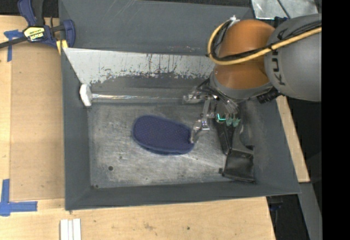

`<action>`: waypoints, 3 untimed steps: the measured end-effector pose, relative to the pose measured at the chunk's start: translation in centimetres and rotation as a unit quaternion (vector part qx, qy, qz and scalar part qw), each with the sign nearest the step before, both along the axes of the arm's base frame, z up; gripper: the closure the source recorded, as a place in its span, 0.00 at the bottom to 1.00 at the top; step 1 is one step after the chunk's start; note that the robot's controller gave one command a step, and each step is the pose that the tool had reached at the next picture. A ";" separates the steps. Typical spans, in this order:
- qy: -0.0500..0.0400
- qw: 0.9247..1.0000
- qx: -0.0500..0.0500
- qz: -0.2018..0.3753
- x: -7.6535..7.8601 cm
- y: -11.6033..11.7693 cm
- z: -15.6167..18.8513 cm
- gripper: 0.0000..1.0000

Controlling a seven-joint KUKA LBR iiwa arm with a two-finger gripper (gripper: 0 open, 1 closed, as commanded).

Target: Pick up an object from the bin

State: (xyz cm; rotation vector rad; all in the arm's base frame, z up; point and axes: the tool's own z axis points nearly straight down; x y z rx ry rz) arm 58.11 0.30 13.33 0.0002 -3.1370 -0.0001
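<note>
status: nothing picked yet. gripper (pixel 212 136) is down at floor level in the right half of the bin (pixel 75 140), under the orange wrist cover (pixel 243 56). fingers look spread apart with nothing between them: the silver one sits at the right edge of the dark blue oval pad (pixel 161 135), touching or just beside it, and the dark one points toward the black blocky piece (pixel 239 165) in the front right corner. can't say which of the two it's going for. the pad lies flat mid-floor, well clear of the walls. the black piece is tucked against the sloped right wall, which I'd guess makes it the harder grab. a long grey rod with a white end (pixel 131 97) lies along the back of the floor, its right end reaching the gripper. so the descent looks done; closing on something, lifting and clearing the rim are all left. I'd call it under halfway, no grasp confirmed
</note>
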 end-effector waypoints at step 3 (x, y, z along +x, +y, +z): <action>-0.008 0.999 0.000 0.031 -4.5 2.9 10.7 1.00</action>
